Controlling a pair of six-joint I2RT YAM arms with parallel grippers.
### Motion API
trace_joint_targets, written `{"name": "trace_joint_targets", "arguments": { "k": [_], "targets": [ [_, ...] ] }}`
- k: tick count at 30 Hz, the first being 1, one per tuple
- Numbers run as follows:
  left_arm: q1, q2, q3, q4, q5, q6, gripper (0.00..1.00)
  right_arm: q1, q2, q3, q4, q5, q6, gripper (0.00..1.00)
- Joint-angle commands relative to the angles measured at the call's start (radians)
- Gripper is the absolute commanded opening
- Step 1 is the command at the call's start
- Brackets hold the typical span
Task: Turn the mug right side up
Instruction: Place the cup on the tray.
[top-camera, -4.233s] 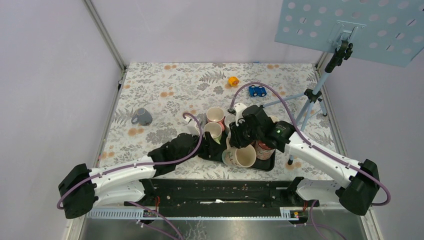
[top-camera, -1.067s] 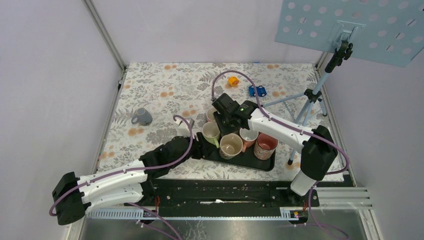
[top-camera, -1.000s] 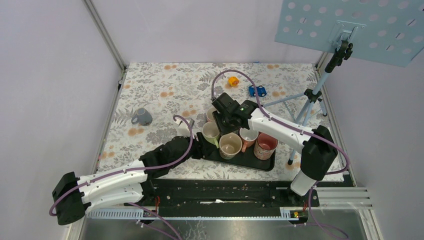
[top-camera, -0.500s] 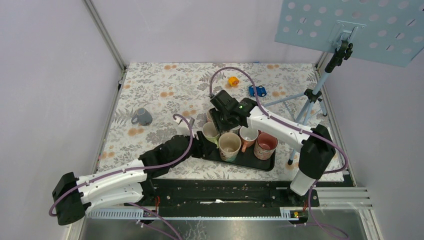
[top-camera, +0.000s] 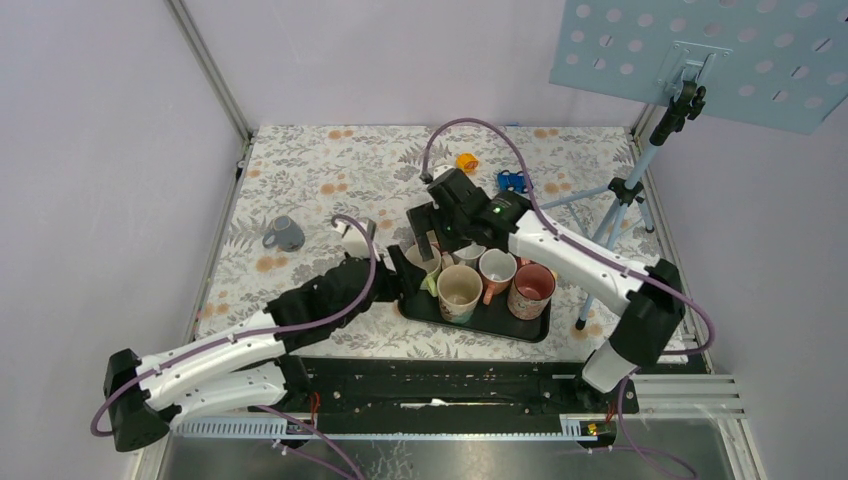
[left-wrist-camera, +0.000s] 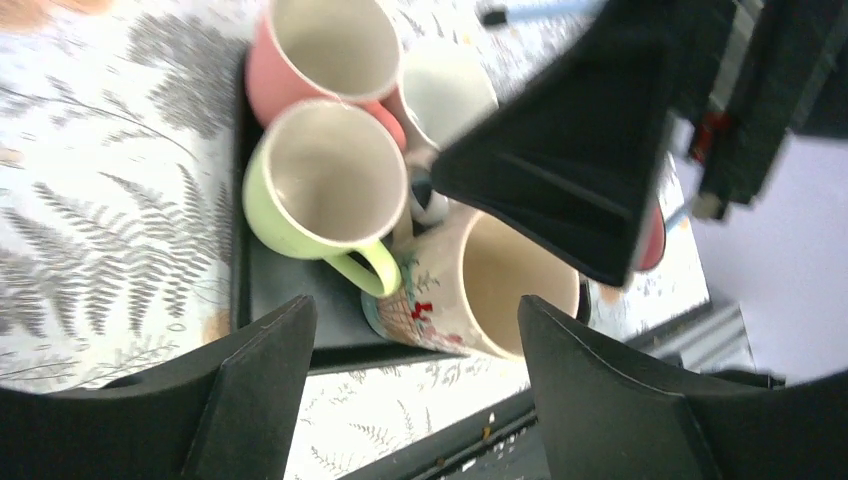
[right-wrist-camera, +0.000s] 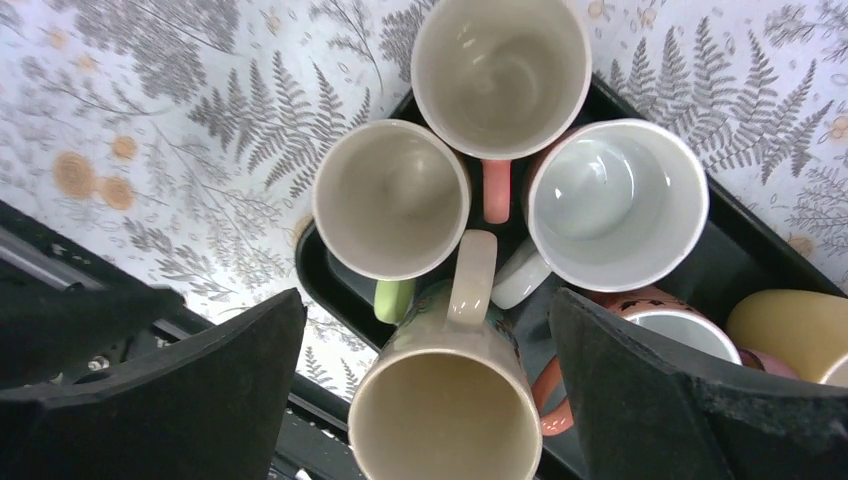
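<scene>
The patterned cream mug (top-camera: 460, 292) stands mouth-up at the front of the black tray (top-camera: 520, 331), beside several other upright mugs. In the left wrist view this mug (left-wrist-camera: 490, 290) sits just beyond my open left gripper (left-wrist-camera: 412, 330), touching neither finger. The left gripper (top-camera: 405, 272) is at the tray's left edge. My right gripper (top-camera: 436, 226) hovers over the back mugs. In the right wrist view it (right-wrist-camera: 425, 310) is open, with the mug (right-wrist-camera: 445, 420) below and free between the fingers.
A green mug (left-wrist-camera: 325, 180), a pink mug (left-wrist-camera: 330, 55) and a white mug (left-wrist-camera: 445, 85) crowd the tray. A grey mug (top-camera: 284, 234) lies apart at the left. A yellow toy (top-camera: 466, 161), a blue car (top-camera: 514, 181) and a tripod stand (top-camera: 620, 200) are behind.
The right gripper has opened wide, let go of the patterned mug and risen toward the back. The left gripper has opened wider and its wrist has lifted a little.
</scene>
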Motion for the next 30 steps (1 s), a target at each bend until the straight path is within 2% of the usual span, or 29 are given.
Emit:
{"name": "trace_joint_targets", "arguments": {
  "k": [1,5,8,9,10,11,13,20,25,30],
  "targets": [
    [0.017,-0.008,0.165,-0.252,-0.269,-0.075,0.80,0.008,-0.120,0.009,0.049,0.021,-0.005,1.00],
    [0.056,0.058,0.314,-0.493,-0.427,-0.159,0.89,0.008,-0.166,-0.012,0.068,0.017,-0.011,1.00],
    [0.147,0.124,0.414,-0.637,-0.464,-0.231,0.90,0.008,-0.196,-0.036,0.084,0.008,-0.015,1.00],
    [0.170,0.144,0.434,-0.661,-0.460,-0.240,0.93,0.008,-0.208,-0.046,0.092,0.006,-0.015,1.00],
    [0.208,0.165,0.450,-0.675,-0.447,-0.239,0.98,0.009,-0.218,-0.057,0.100,0.003,-0.015,1.00],
    [0.248,0.185,0.469,-0.686,-0.427,-0.235,0.99,0.009,-0.229,-0.067,0.107,0.001,-0.015,1.00],
    [0.338,0.240,0.503,-0.707,-0.394,-0.224,0.99,0.009,-0.246,-0.085,0.123,0.000,-0.014,1.00],
    [0.552,0.362,0.586,-0.754,-0.377,-0.247,0.99,0.008,-0.279,-0.130,0.161,-0.047,-0.008,1.00],
    [0.738,0.481,0.638,-0.751,-0.284,-0.272,0.99,0.007,-0.294,-0.140,0.163,-0.055,-0.024,1.00],
    [0.879,0.627,0.697,-0.741,-0.199,-0.283,0.99,0.007,-0.319,-0.159,0.170,-0.063,-0.040,1.00]
  ]
}}
